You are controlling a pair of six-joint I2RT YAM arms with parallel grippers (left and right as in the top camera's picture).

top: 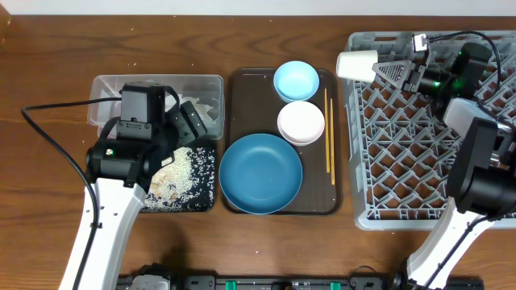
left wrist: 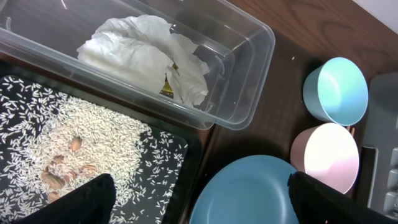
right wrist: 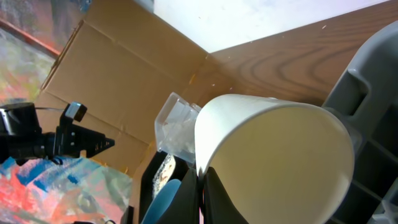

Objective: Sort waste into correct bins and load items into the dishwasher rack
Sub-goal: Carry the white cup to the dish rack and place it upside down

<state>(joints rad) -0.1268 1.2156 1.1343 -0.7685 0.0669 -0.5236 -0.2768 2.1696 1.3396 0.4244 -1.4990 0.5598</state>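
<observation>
Print on the small yellow-green snack wrapper (left wrist: 166, 88) is too small for me to read; only a sliver of it shows, tucked under the crumpled white tissue paper (left wrist: 142, 52) in the clear plastic tub (left wrist: 249, 94). My right gripper (top: 380, 71) is pinched shut on the wall of the small white cup (top: 357, 65). The cup lies on its side in my grip at the far left corner of the grey dishwasher rack (top: 419, 169), its base jutting out past the rack's rim. From my right wrist it looks plain, smooth and creamy white, with its mouth turned toward the camera and no mark on it that I can make out. My left gripper (left wrist: 199, 204) hangs with its fingers (left wrist: 84, 200) spread wide apart, holding nothing, above the far edge of the shallow black tray (left wrist: 181, 153). In that tray the loose white rice (left wrist: 93, 140) lies heaped, with a few tan bits among the grains. Just beside it, on the dark brown serving tray (top: 242, 80), sit the large deep-blue plate (top: 260, 173), the small light-blue bowl (top: 296, 80) and the white pink-rimmed bowl (top: 301, 122), all upright, with a pair of chopsticks (top: 329, 133) along the tray's right side.
</observation>
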